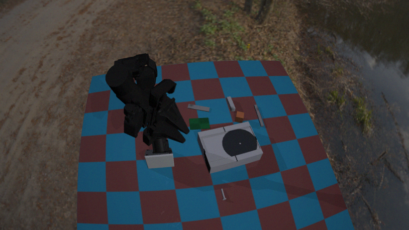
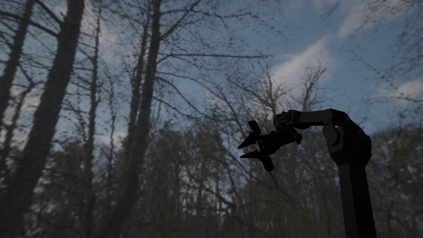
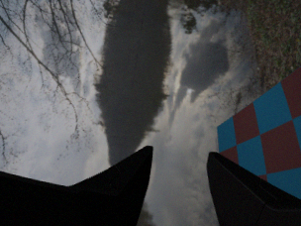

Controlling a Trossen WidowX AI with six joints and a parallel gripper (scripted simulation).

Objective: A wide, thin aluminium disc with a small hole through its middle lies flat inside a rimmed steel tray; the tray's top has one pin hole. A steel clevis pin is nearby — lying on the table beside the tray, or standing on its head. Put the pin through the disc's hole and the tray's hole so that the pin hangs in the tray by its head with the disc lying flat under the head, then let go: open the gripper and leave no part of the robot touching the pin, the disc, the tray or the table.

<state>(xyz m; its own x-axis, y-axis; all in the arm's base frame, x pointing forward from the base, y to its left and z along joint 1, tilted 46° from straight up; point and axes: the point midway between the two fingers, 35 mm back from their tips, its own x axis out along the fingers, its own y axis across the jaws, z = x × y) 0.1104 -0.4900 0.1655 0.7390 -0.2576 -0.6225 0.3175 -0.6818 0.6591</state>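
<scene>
Top view: we saw the whole work area, with a shiny grey steel clevis pin point(image 1: 223, 194) lying on the red-and-blue chequered table point(image 1: 160, 206) point(image 3: 279, 149) at the lower middle of the frame, apart from the pale grey rimmed steel tray point(image 1: 213, 142). The wide, dark, thin aluminium disc point(image 1: 234, 140) lay inside the tray, toward its right side, with a small pale spot at its middle. Above the tray we saw a flat green rectangle point(image 1: 199, 123), an orange cube point(image 1: 239, 116) and three narrow grey bars.

The exterior view showed us none of those things, only the black jointed arm point(image 1: 125, 88) point(image 2: 355, 147) at the right, before bare trees and sky. It did show the black parallel-jaw gripper point(image 1: 186, 137) point(image 2: 238, 152) point(image 3: 180, 156) side-on, its pointed fingers partly open with nothing between them. In the wrist view we saw both tips apart and a table corner at the right edge. Any lettering was too small or dark for us to read.
</scene>
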